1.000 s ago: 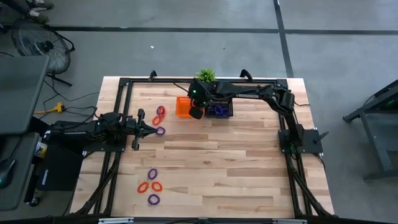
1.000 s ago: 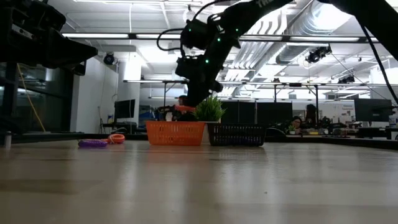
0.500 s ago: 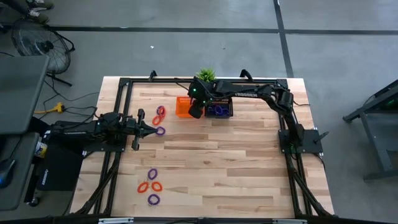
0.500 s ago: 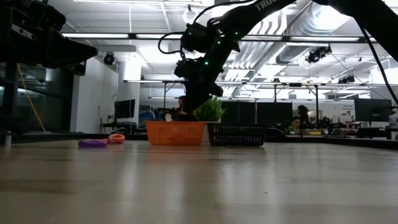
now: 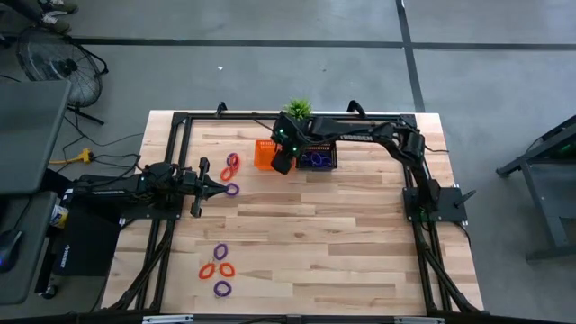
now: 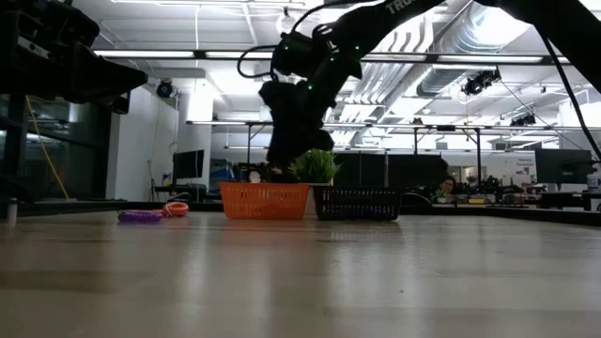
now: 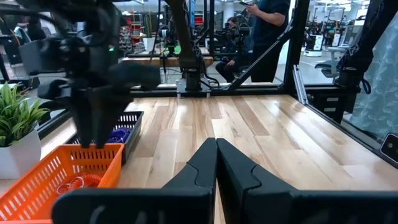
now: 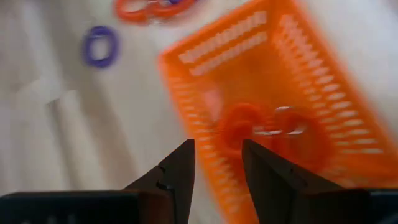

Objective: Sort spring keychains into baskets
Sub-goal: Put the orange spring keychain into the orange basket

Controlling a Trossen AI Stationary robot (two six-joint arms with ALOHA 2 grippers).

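The orange basket [image 5: 263, 153] and the black basket [image 5: 321, 164] stand side by side at the table's far middle. Orange-red keychains [image 8: 242, 124] lie in the orange basket and purple ones [image 7: 119, 132] in the black one. My right gripper [image 5: 282, 165] hangs open and empty above the orange basket's near right part [image 8: 280, 81]. My left gripper [image 5: 219, 187] is shut and empty at the left, just short of a purple keychain [image 5: 232, 189]. Orange-red and purple keychains [image 5: 232, 164] lie beside the orange basket. Several more [image 5: 219, 268] lie near the table's front left.
A small green potted plant [image 5: 298, 110] stands just behind the two baskets. A black metal frame [image 5: 171, 135] runs along the table's edges. Bare wood [image 5: 333, 243] spreads over the middle and right of the table. People and desks show in the room beyond [image 7: 267, 25].
My right gripper has moved a little toward the table's front, staying above the orange basket.
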